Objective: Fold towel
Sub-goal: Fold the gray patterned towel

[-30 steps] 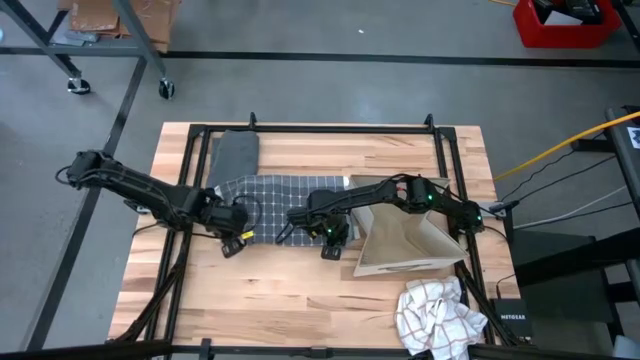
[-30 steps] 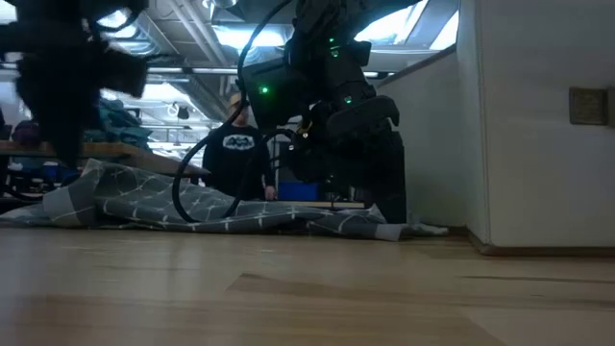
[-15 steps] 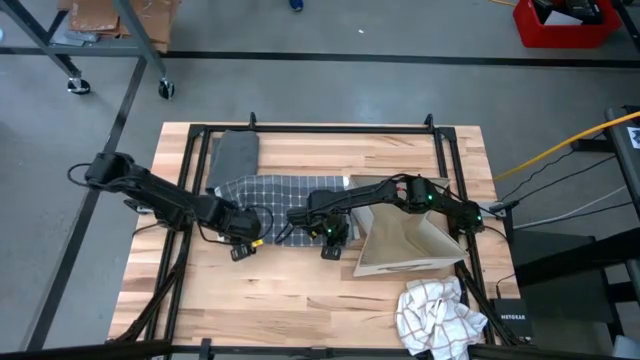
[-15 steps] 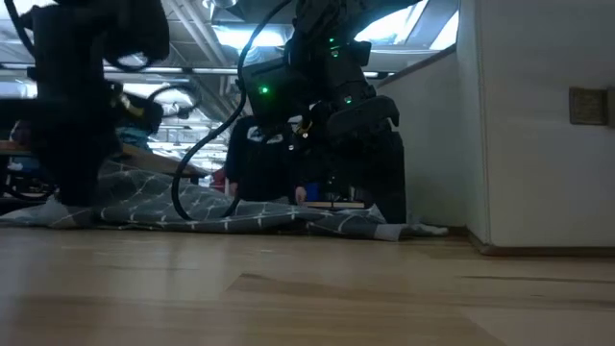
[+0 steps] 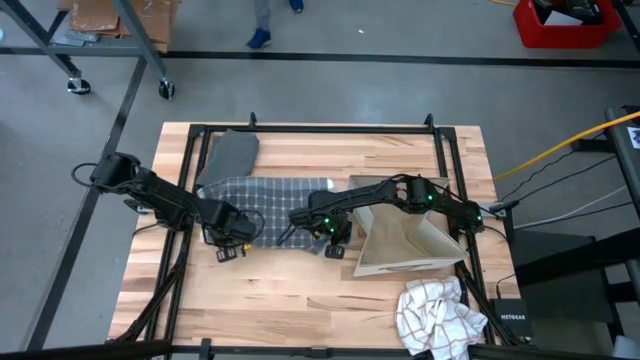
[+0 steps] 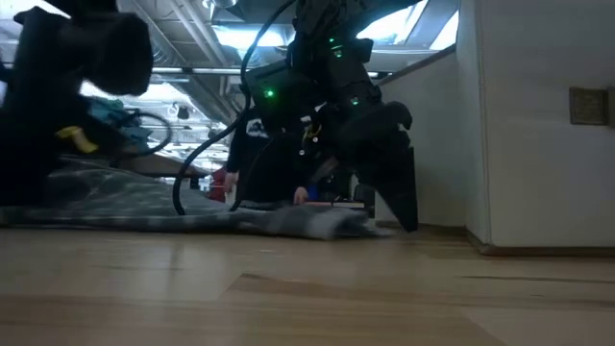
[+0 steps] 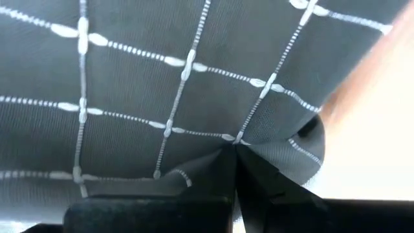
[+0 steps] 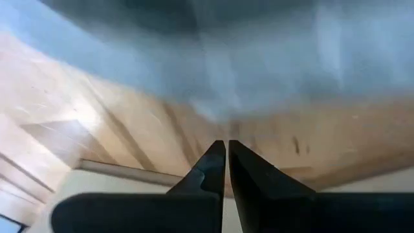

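Currently towel (image 5: 262,200) lies mid-frame on the surface, long axis left-right. Left gripper (image 5: 232,240) jaws pinch its lower-left corner; right gripper (image 5: 331,237) jaws nearly closed at lower-right edge, hold unclear.

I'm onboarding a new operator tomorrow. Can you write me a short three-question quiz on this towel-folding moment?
1. True or false: the left hand is shut on an edge of the grey checked towel.
2. Which lies at the table's near right corner? A) a white checked cloth B) a red bin C) a plain grey cloth
3. Fill in: the open beige bin stands on the table beside the ____ hand.

Key: 1 true; 2 A; 3 right
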Action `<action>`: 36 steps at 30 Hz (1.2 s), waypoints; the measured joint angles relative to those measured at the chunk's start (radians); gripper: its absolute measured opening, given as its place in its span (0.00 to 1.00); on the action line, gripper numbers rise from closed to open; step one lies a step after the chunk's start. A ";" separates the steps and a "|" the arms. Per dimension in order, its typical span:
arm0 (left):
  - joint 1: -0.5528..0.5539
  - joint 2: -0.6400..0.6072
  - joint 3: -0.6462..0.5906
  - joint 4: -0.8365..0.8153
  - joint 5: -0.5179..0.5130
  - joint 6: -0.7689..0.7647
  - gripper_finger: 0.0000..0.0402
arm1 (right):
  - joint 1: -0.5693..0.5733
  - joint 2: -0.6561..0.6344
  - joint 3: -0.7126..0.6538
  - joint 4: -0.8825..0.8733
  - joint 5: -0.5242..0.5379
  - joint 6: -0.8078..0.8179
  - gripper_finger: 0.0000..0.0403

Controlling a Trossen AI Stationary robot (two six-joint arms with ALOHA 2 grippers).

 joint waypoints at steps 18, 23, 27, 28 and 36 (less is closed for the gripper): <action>-0.123 -0.265 -0.001 -0.044 0.028 -0.207 0.00 | 0.000 -0.025 0.057 0.009 -0.123 0.005 0.01; -0.136 -0.430 0.000 -0.032 0.027 -0.327 0.00 | -0.003 -0.044 0.188 0.010 -0.082 0.004 0.01; -0.157 -0.473 0.000 -0.036 0.009 -0.370 0.00 | -0.025 -0.050 0.296 0.030 0.019 0.013 0.01; -0.160 -0.472 0.000 -0.036 -0.001 -0.373 0.00 | -0.035 -0.050 0.308 0.050 0.051 0.019 0.01; -0.164 -0.396 0.000 -0.035 -0.025 -0.375 0.00 | -0.143 -0.016 0.309 0.139 0.090 0.033 0.00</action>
